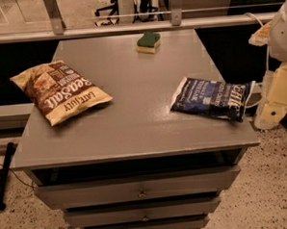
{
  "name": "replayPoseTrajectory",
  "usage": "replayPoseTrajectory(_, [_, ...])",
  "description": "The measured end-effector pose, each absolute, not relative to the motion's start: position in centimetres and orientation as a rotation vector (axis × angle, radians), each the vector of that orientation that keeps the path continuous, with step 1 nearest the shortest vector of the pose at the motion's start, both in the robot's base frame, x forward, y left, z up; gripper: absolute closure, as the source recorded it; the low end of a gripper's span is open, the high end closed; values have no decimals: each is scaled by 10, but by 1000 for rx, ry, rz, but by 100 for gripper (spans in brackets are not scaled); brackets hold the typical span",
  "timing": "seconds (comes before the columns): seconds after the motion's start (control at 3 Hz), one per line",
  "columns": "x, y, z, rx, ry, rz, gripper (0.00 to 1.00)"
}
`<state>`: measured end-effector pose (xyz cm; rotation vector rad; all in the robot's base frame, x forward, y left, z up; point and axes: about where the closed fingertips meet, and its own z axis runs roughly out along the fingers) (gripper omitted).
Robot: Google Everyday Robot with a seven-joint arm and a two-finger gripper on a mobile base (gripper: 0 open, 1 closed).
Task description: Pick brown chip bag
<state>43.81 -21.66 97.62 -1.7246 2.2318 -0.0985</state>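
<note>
From the one camera view, I take the dark blue chip bag [211, 97] as my marker. It lies flat on the grey cabinet top [134, 121], its right end hanging over the edge. What I take for the gripper [276, 97] sits just right of that bag, off the cabinet's side. I cannot tell how far open it is, but nothing seems to be in it. The brown chip bag [60, 92] lies flat, well apart to the left of the blue bag, with its far end overhanging the left edge. A green sponge [148, 42] rests behind and left of the blue bag.

My worries: the reach has to cross over the blue bag, and a low pass could drag it off. A push on the puffy brown bag could slide it over its edge, or the grip could slip on the crinkly film.
</note>
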Motion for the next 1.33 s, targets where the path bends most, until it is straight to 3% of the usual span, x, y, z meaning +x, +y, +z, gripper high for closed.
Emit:
replayPoseTrajectory(0.67, [443,-197,961,-1716,2193,6,0])
replayPoseTrajectory(1.33, [482,-21,936,-1734,1843,409,0])
